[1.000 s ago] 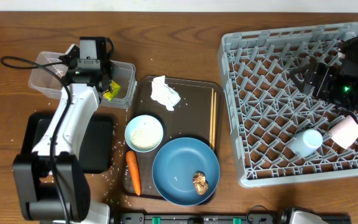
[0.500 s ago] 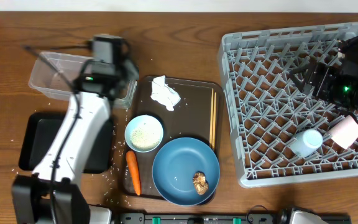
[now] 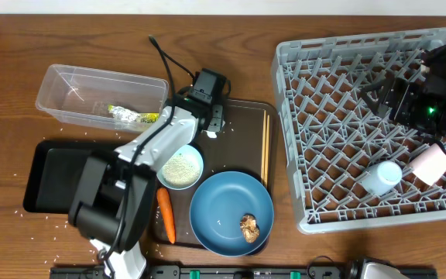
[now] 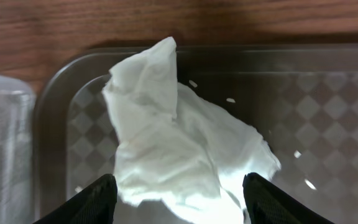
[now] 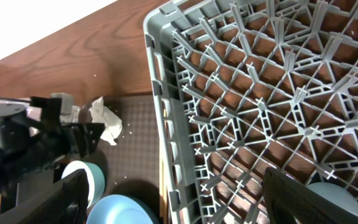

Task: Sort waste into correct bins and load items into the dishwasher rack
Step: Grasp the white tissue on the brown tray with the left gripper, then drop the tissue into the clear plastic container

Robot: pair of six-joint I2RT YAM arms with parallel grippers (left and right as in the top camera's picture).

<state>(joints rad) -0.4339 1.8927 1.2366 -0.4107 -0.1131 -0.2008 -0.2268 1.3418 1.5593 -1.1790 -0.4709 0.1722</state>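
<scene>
A clear rectangular plastic tub [image 3: 60, 77] sits at the far left of the wooden table [image 3: 231, 54], with a small green-yellow wrapper [image 3: 134, 116] inside it. Just nearer lies a shallow black rectangular tray [image 3: 49, 182], with loose white rice grains [image 3: 26, 211] scattered around it. To the right is a dark brown serving tray [image 3: 246, 128]. On it, crumpled white paper [image 4: 179, 149] lies in the far left corner and a light blue bowl [image 3: 200, 170] sits nearer. An orange carrot piece [image 3: 166, 215] lies along its left edge. A large dark blue round dish [image 3: 223, 201] at its near end holds a brown food lump [image 3: 249, 227]. Furthest right stands a large square light-grey plastic rack [image 3: 339, 116]. In its near right part lie a small light blue cup [image 3: 383, 177] and, to the right of that, a small pale pink cup [image 3: 432, 163].
</scene>
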